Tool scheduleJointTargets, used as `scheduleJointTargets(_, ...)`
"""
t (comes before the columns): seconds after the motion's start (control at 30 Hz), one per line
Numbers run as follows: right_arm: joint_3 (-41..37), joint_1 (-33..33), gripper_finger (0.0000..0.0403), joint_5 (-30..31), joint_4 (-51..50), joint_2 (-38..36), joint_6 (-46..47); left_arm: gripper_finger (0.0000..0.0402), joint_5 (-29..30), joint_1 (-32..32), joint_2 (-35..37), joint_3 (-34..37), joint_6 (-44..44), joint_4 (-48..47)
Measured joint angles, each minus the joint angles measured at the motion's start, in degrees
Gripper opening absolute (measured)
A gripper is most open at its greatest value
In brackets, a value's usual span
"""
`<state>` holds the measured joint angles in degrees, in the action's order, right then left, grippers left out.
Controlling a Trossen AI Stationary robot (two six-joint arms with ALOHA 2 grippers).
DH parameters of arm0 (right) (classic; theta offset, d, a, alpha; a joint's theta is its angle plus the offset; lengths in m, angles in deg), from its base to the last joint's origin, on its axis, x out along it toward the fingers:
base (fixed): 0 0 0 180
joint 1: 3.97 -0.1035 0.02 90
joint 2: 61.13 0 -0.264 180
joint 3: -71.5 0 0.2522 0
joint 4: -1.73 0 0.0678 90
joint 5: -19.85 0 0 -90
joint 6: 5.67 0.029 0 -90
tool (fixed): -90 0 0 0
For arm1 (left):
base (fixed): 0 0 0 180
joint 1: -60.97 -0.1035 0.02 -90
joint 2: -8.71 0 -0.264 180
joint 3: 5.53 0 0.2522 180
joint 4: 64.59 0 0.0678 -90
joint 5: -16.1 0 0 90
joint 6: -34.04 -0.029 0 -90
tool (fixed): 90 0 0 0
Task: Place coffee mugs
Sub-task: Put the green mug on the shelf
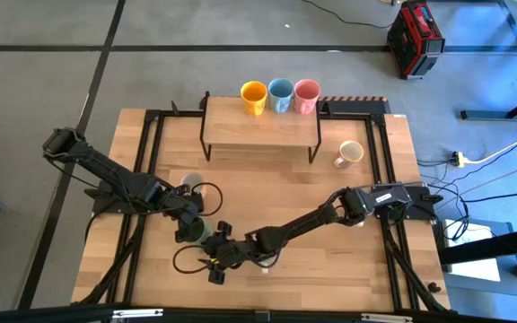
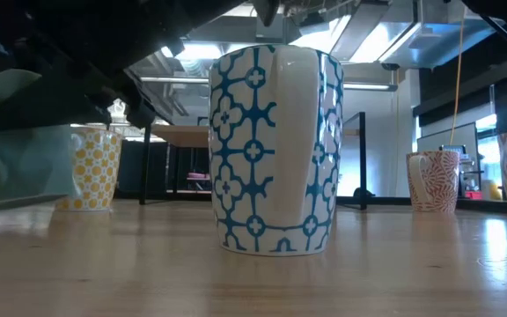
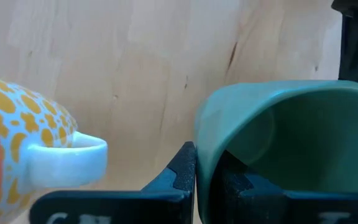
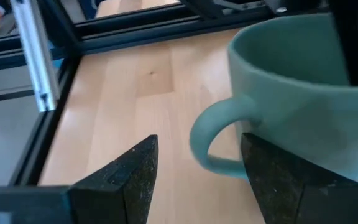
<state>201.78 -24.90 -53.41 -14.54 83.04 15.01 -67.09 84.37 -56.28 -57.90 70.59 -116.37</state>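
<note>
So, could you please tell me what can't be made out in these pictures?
- High view: the green mug is partly hidden under the left pincer, which is shut on its rim.
- Low view: the blue-patterned mug blocks the table behind it.
- Right wrist view: the picture's edge cuts off the green mug's far side; the right pincer is open beside the handle.

A robot lab: a wood table in a metal frame, grey floor, cables, ceiling lights.
</note>
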Motion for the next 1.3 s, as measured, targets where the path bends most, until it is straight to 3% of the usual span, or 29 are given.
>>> scheduleJointTargets(0.53,0.0,0.4,0.0216,-2.9,5.2,1.2,-3.4,0.0023,0.1,0.0,0.0,0.0,-3.2,2.4)
scheduleJointTargets(0.67,0.0,0.7,0.0176,-3.1,5.0,1.2,-4.6,0.0024,0.0,0.0,0.0,0.0,-4.0,2.4)
scheduleJointTargets(0.97,0.0,0.8,0.0021,-4.4,5.3,1.2,-7.5,0.0039,-0.3,0.0,0.0,0.0,-5.2,2.5)
scheduleJointTargets(1.3,-0.1,0.7,0.0013,-5.9,4.1,1.2,-8.7,0.0101,-2.5,0.0,1.3,-0.1,-5.6,2.6)
